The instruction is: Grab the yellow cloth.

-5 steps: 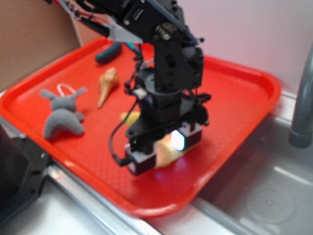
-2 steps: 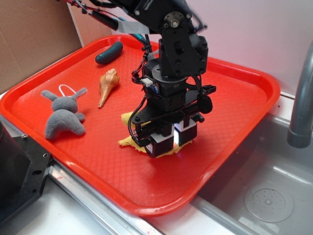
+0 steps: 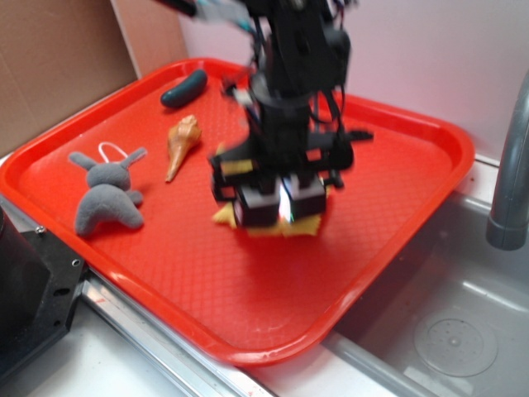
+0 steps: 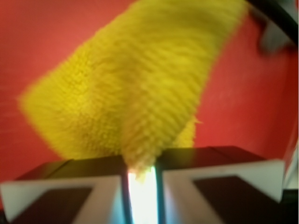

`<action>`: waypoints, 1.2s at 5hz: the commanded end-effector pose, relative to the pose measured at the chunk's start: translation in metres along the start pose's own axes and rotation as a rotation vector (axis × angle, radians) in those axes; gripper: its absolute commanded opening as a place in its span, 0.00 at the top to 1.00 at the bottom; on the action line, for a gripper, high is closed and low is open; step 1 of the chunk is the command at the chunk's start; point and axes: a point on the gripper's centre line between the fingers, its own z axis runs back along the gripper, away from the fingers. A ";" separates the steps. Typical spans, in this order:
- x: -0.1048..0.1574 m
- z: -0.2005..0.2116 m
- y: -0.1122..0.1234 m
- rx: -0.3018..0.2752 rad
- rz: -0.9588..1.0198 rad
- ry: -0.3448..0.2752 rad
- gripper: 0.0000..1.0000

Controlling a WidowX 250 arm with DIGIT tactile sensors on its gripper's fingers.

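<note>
Since a moment ago my arm has come up and swung a little toward the far side of the tray, and the yellow cloth [image 3: 285, 223] has come up with it instead of lying flat. In the wrist view the cloth [image 4: 135, 88] fills most of the frame, its nubbly pile drawn into a narrow fold that runs straight into the slit between my two fingers, so my gripper [image 4: 142, 179] is pinched on it with only a thin bright gap showing. From the outside view the gripper [image 3: 277, 203] hangs over the middle of the red tray [image 3: 413, 149], and the cloth droops just beneath it, corners sticking out left and right; I cannot tell whether its lowest edge is touching the tray floor. Its long axis trails away from my fingers, so most of the fabric hangs beyond the pinch, and I judge the hold to be on one corner or fold only. To the left, well apart, lie the tan seashell [image 3: 182, 145] and the grey plush toy [image 3: 107, 194], with a dark green object [image 3: 183, 88] near the tray's back edge. A grey pipe [image 3: 508, 165] stands at the right over the sink.
</note>
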 end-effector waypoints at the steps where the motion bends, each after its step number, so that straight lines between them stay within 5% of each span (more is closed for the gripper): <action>1: 0.095 0.081 0.017 -0.082 -0.301 -0.126 1.00; 2: 0.124 0.107 0.032 0.002 -0.516 -0.097 1.00; 4: 0.149 0.134 0.054 -0.011 -0.643 -0.113 1.00; 5: 0.150 0.136 0.057 -0.075 -0.676 -0.137 1.00; 6: 0.157 0.128 0.054 -0.056 -0.632 -0.123 1.00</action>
